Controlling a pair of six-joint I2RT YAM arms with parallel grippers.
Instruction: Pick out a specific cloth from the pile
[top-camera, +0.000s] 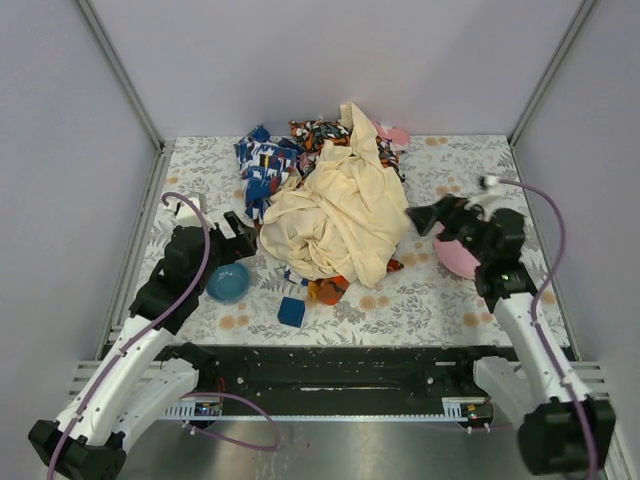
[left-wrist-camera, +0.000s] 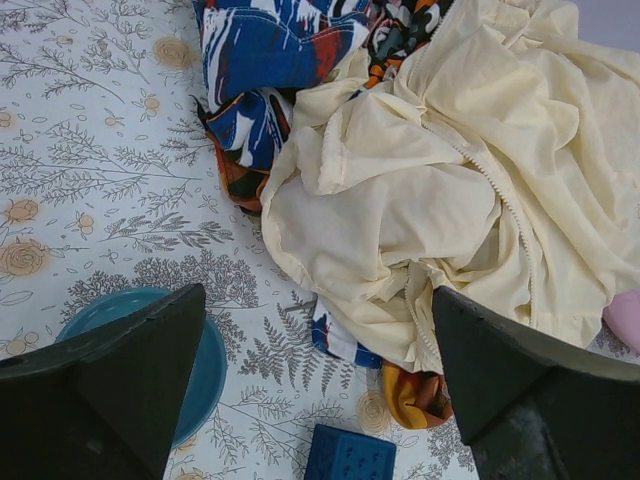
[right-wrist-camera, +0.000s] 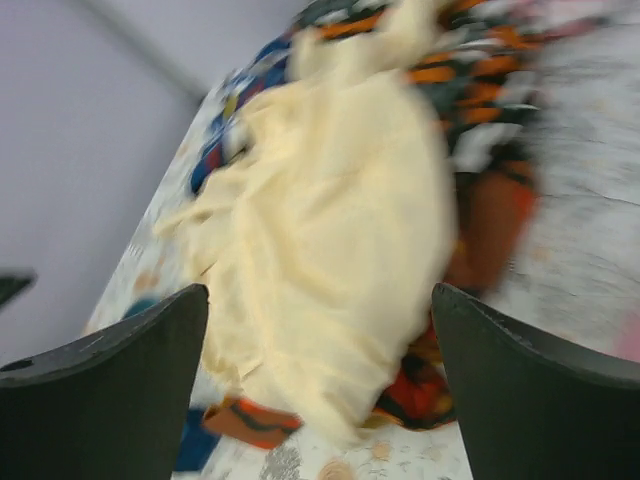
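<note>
The pile (top-camera: 325, 215) lies at the table's middle back. Its large cream cloth (top-camera: 335, 225) covers most of it and also shows in the left wrist view (left-wrist-camera: 450, 170) and the right wrist view (right-wrist-camera: 330, 240). A blue-and-white patterned cloth (top-camera: 265, 170) sticks out at the left, an orange-red-black patterned cloth (top-camera: 320, 135) at the back. The dark grey cloth is hidden. My left gripper (top-camera: 243, 232) is open and empty just left of the pile. My right gripper (top-camera: 420, 218) is open and empty at the pile's right edge.
A teal bowl (top-camera: 228, 282) sits by the left gripper. A blue block (top-camera: 292, 312) lies in front of the pile. A pink object (top-camera: 458, 255) sits under the right arm, another pink thing (top-camera: 392, 133) behind the pile. Walls enclose three sides.
</note>
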